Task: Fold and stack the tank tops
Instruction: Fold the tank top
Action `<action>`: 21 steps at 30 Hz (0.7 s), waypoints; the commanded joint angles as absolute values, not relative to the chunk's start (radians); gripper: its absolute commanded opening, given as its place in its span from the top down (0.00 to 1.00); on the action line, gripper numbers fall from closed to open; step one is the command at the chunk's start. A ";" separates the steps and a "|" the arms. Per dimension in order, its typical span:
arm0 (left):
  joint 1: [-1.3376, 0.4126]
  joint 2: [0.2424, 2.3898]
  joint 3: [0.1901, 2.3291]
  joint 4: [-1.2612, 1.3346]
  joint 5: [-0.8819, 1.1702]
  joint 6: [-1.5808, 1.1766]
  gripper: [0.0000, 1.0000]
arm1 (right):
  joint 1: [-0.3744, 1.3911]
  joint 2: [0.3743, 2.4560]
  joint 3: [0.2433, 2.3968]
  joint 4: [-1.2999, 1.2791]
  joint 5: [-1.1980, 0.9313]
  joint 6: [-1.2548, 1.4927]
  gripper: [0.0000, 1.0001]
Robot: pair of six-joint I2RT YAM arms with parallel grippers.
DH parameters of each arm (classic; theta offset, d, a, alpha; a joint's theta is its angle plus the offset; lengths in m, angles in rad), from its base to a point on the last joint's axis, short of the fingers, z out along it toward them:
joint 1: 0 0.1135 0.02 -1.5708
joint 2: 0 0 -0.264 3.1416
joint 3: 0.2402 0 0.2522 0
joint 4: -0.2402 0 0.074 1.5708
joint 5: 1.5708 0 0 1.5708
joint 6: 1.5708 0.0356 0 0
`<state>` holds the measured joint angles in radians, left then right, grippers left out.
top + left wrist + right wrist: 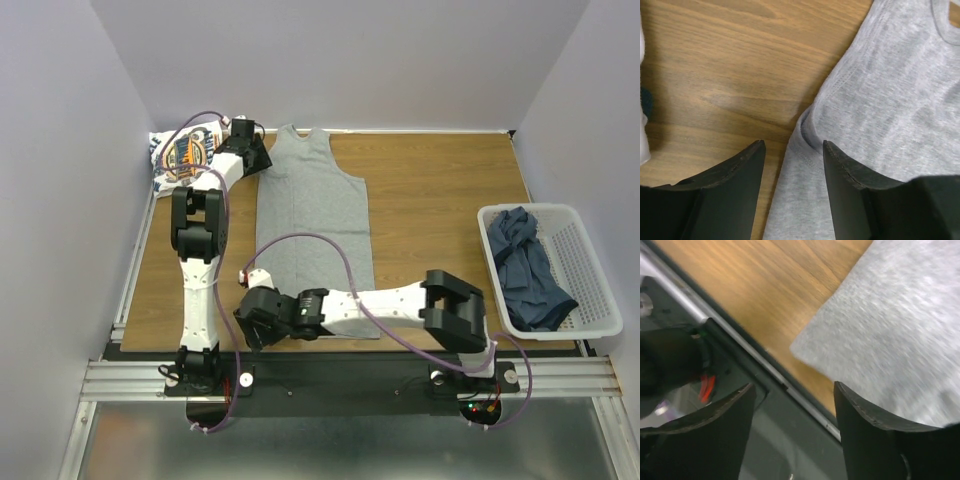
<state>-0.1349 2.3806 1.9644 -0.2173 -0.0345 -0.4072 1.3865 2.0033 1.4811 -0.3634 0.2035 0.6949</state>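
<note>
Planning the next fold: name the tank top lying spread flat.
The plain heather-grey cloth tank top mid-table. The white logo-printed one is folded far left; the slate-blue one is crumpled in the white mesh basket.

White mesh basket (588, 268), wooden table (440, 190)
</note>
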 commanded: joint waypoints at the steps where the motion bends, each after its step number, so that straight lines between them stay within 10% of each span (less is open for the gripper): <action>1: -0.130 2.206 1.996 -0.178 -0.043 -0.406 0.37 | 1.362 1.800 1.415 -0.311 0.258 0.676 0.29; 12: -0.242 1.835 1.630 -0.078 -0.083 -0.509 0.44 | 0.675 1.535 1.244 -0.262 0.033 0.539 0.30; 21: -0.553 1.479 1.102 0.058 -0.109 -0.590 0.50 | 0.263 1.927 1.513 -0.153 -0.291 0.443 0.37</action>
